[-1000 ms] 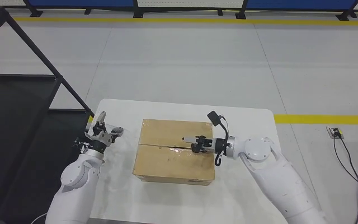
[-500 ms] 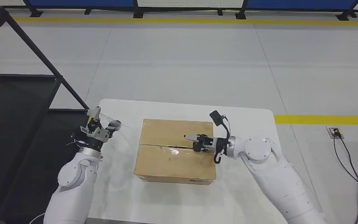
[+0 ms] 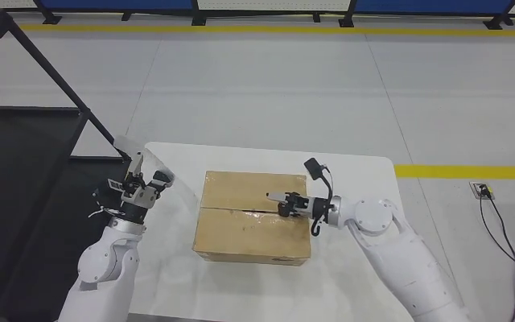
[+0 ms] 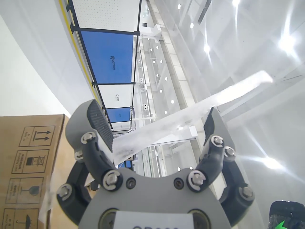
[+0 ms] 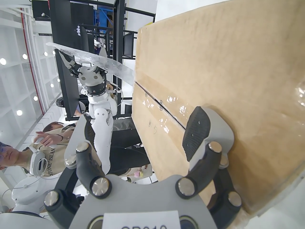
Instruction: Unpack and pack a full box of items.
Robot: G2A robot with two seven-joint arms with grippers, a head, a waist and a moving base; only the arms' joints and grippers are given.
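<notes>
A closed brown cardboard box (image 3: 241, 213) sits mid-table, a seam running between its top flaps. My left gripper (image 3: 147, 171) is raised beside the box's left end, open. A strip of clear tape (image 4: 190, 117) lies across its fingers and sticks out past one fingertip. The strip's other end runs down to the box's edge (image 5: 129, 77). My right gripper (image 3: 275, 197) hovers open just above the box top (image 5: 226, 60) near the seam. One of its pads (image 5: 195, 132) is over the cardboard.
The white table (image 3: 354, 173) has bare room on both sides of the box. A black metal frame (image 3: 48, 80) and dark rack stand off the table's left edge, close to my left arm.
My left gripper has lifted and swung away from the box, drawing the clear tape strip up with it. My right gripper has barely shifted over the box top.
</notes>
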